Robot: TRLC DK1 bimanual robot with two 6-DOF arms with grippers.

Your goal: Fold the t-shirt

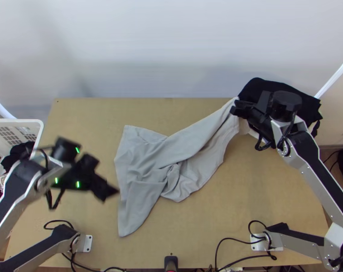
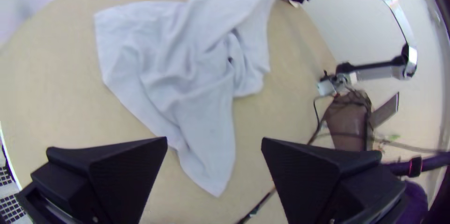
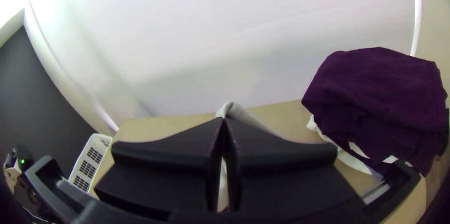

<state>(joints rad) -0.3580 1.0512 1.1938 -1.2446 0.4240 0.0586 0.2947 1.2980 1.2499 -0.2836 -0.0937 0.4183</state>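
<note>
The light grey t-shirt (image 1: 148, 158) lies loosely bunched and creased on the table, one end drawn up toward the back right. My right gripper (image 1: 235, 109) is shut on that end, holding it raised. In the right wrist view the fingers of this gripper (image 3: 224, 121) meet around pale cloth (image 3: 230, 108). Just left of the t-shirt's near-left part is my left gripper (image 1: 110, 192), holding nothing. The left wrist view has this gripper (image 2: 214, 140) wide open, with the t-shirt (image 2: 187, 64) spread in folds beyond it and one corner between the fingers.
A dark pile of cloth (image 1: 280, 88) sits at the table's back right corner, beside the right gripper. At the left edge stands a white basket (image 1: 18, 122) with dark cloth inside. Cables (image 1: 234, 240) run along the near edge of the wooden table (image 1: 262, 195).
</note>
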